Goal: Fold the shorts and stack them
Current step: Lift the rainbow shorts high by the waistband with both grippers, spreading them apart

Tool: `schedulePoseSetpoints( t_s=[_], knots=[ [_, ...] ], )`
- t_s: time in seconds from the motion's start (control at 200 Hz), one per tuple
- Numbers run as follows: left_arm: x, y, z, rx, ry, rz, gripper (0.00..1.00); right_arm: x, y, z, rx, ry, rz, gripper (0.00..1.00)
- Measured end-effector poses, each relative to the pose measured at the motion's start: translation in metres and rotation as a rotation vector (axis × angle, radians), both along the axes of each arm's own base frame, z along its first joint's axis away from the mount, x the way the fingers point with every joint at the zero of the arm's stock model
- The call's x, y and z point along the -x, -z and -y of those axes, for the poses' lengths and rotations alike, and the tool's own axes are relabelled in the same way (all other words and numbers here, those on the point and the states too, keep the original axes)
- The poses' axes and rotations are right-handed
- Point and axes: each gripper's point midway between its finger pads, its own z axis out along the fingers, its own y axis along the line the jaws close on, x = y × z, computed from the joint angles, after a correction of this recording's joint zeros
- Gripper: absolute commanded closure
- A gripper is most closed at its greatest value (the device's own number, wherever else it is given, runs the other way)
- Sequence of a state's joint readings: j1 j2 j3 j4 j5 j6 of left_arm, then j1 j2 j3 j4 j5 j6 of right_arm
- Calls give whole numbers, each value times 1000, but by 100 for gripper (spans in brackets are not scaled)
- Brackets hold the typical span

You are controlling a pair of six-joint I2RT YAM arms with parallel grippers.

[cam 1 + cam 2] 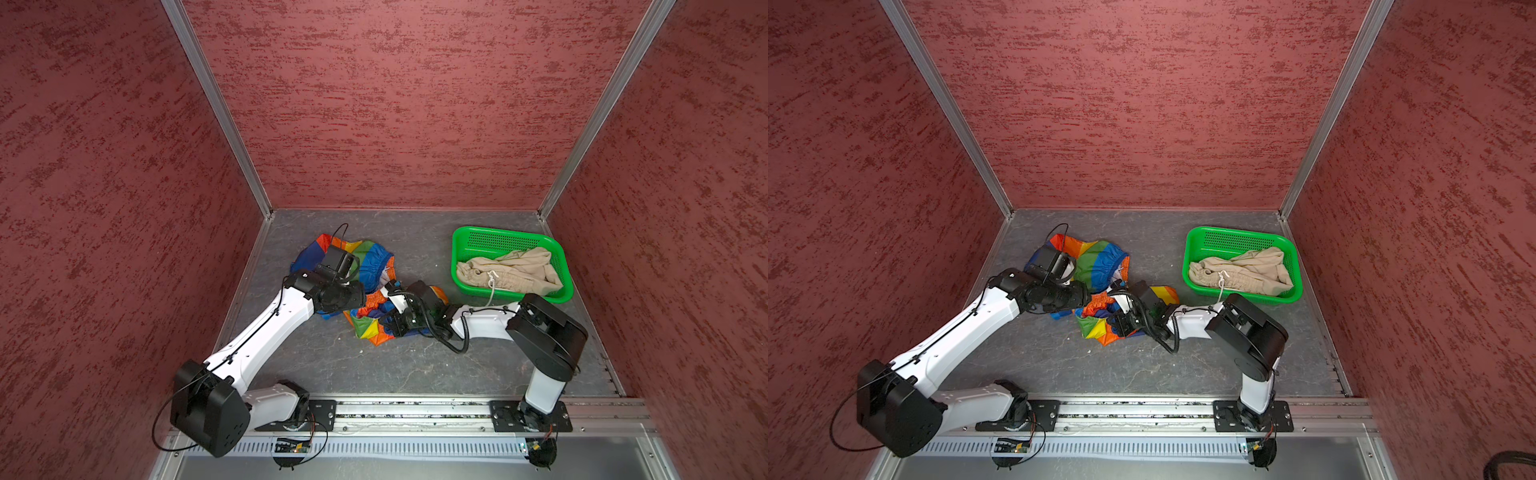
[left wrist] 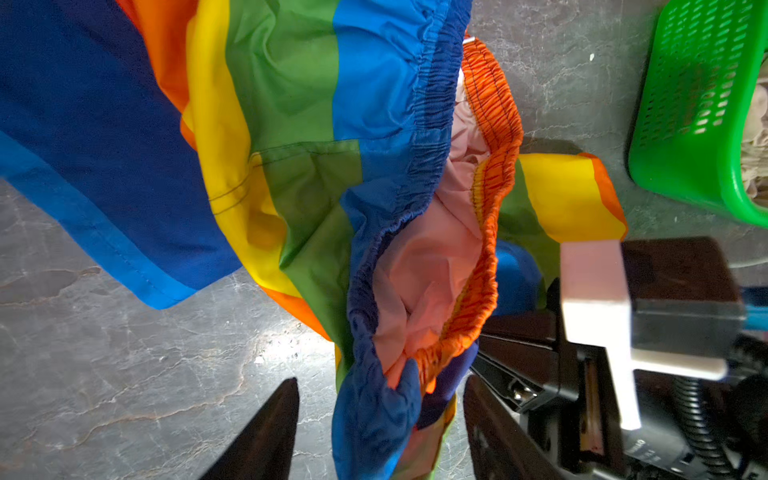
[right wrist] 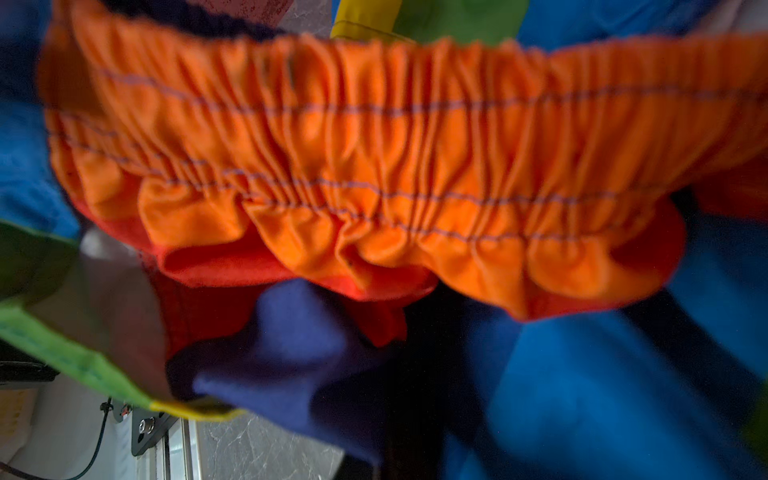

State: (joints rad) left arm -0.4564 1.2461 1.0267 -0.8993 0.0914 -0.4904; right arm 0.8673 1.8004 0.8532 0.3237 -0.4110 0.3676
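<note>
Grey table (image 2: pixel 104 374); L pincer (image 2: pixel 380 380) straddles rainbow shorts (image 2: pixel 291 104) waistband.

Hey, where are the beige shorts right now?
In both top views the beige shorts lie crumpled inside the green basket at the back right of the table, just beyond the right arm.

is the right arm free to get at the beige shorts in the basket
Probably not yet: the right claw looks shut on the rainbow shorts. Once it lets go, the beige shorts lie uncovered in the open basket nearby.
</note>
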Motion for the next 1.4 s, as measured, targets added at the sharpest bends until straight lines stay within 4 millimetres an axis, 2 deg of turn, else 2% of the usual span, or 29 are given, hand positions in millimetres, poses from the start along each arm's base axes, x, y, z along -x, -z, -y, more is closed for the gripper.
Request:
schedulePoseSetpoints(
  t_s=[0.09, 0.205, 0.286, 0.351, 0.416, 0.446, 0.516, 0.576, 0.676, 0.741, 0.801, 0.862, 0.967, 1.067, 1.172, 1.403],
  knots=[
    [0, 10, 4, 3, 2, -23, 51, 0, 0, 0, -2, -1, -2, 100],
    [-1, 22, 9, -3, 16, -51, 83, 0, -1, 0, -3, 0, -4, 100],
    [-2, 28, 9, -12, 8, -72, 99, 0, -1, 2, -4, 5, -7, 100],
    [-5, 28, 8, -24, 8, -79, 100, 1, -2, 5, -5, 9, -7, 100],
    [-13, 18, 8, -37, 5, -67, 100, 1, -6, 9, -8, 15, -1, 99],
    [-20, 9, 7, -41, 0, -46, 100, 2, -9, 11, -9, 20, 5, 90],
    [-41, -25, 6, -34, -25, 30, 100, 1, -20, 15, -16, 36, 23, 57],
    [-59, -61, 5, -15, -53, 117, 100, 0, -33, 20, -26, 58, 49, 42],
    [-86, -133, 5, 36, -96, 283, 100, -3, -63, 32, -56, 108, 111, 36],
    [-96, -168, 5, 65, -114, 360, 100, -5, -84, 45, -84, 151, 148, 36],
    [-101, -191, 6, 87, -122, 406, 100, -4, -100, 61, -110, 194, 169, 36],
    [-103, -203, 7, 100, -126, 427, 100, -5, -107, 79, -130, 244, 175, 38],
    [-106, -207, 9, 101, -129, 419, 100, -2, -92, 105, -111, 314, 140, 37],
    [-107, -209, 10, 103, -130, 407, 100, 6, -56, 123, -22, 344, 79, 34],
    [-104, -212, 9, 106, -127, 401, 100, 14, -26, 131, 81, 343, 30, 30],
    [-101, -218, 6, 109, -129, 399, 100, 13, 6, 146, 225, 367, 33, 24]
  ],
)
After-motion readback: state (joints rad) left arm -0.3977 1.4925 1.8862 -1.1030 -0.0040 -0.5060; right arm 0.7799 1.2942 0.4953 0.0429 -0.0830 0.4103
